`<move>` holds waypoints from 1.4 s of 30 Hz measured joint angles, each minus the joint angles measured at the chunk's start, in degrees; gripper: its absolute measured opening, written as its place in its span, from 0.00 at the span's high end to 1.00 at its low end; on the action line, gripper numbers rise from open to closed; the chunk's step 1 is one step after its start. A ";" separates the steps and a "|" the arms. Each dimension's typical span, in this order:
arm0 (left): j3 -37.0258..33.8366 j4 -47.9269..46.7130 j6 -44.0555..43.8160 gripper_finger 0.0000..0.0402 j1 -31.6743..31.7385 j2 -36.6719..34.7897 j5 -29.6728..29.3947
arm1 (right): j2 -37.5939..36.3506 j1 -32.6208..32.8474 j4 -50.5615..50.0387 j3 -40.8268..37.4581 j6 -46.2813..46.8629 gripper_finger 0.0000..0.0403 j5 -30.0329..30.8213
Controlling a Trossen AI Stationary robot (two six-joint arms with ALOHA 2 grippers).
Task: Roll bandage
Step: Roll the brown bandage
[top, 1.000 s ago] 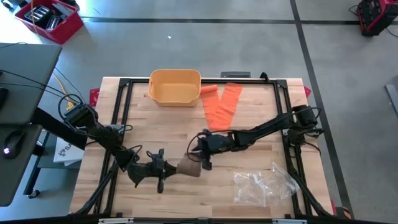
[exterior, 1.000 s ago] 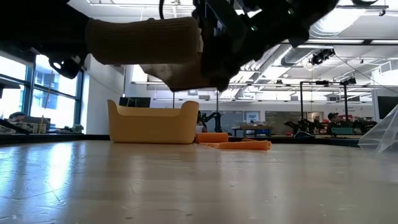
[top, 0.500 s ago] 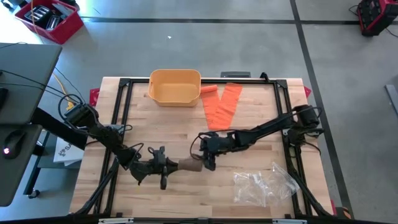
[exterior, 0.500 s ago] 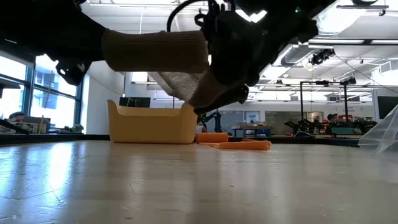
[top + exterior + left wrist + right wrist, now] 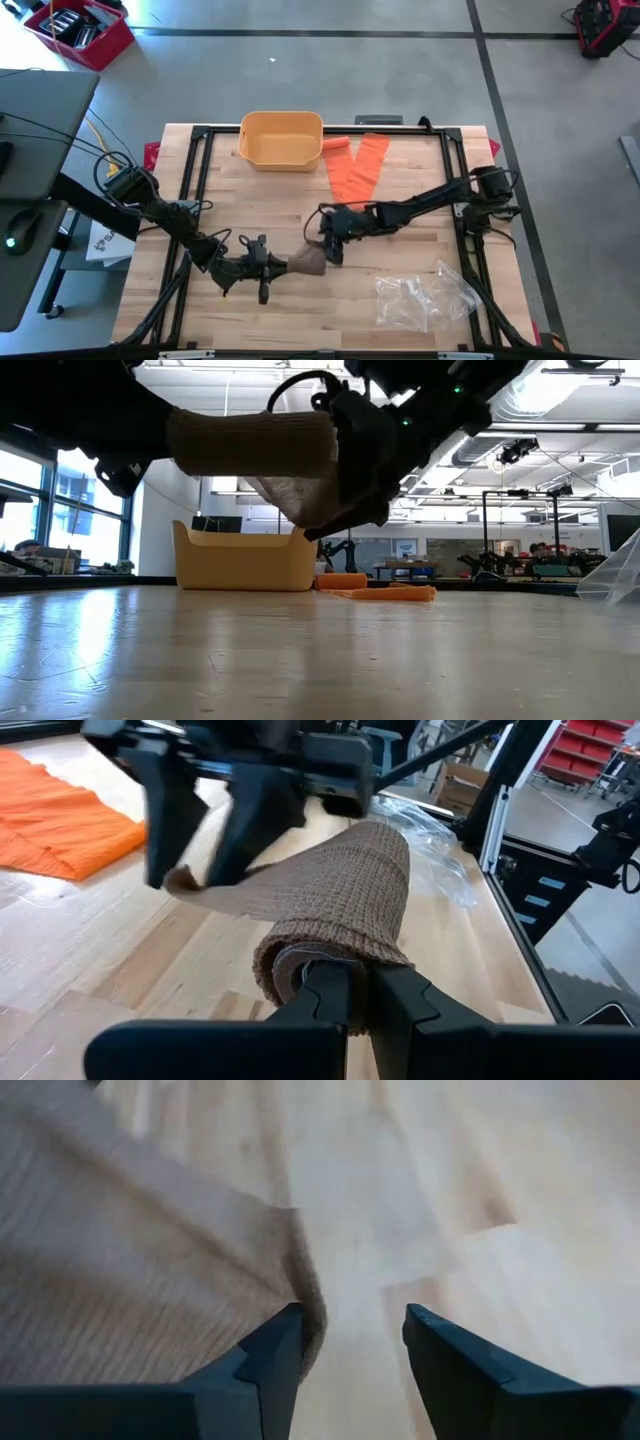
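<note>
A tan bandage roll hangs level above the wooden table, left of centre and toward the near edge. My left gripper is shut on the roll's left end. A loose flap hangs from the roll's other end. There my right gripper stands open and slants down, with bare table showing between its fingers. My left gripper pinches the roll's end face between its two shut fingers. The fingers come level from the table's left and lie along the roll's axis. The roll sticks out from them roughly level, lifted clear of the table. My right gripper has the flap's edge lying beside one finger. I cannot tell whether the two touch.
A yellow bin stands at the far edge. Orange cloth lies to its right. A crumpled clear plastic bag lies near the right front corner. Black frame rails run along the table's sides.
My right gripper has drawn a little toward the far edge, away from the roll's right end. The roll stays lifted in my left gripper, and more of its loose flap now hangs below it.
</note>
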 joint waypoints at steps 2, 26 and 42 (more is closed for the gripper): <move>0.00 0.08 0.21 0.97 0.00 0.00 0.00 | 0.00 -1.14 0.69 0.02 0.05 0.54 -1.69; -0.02 0.03 0.40 0.97 0.00 0.00 0.74 | -0.87 -4.53 5.18 0.02 -0.89 0.40 -0.15; -0.02 -0.28 0.42 0.97 -0.05 0.00 1.06 | -0.87 -9.09 5.35 0.02 4.27 0.35 -18.17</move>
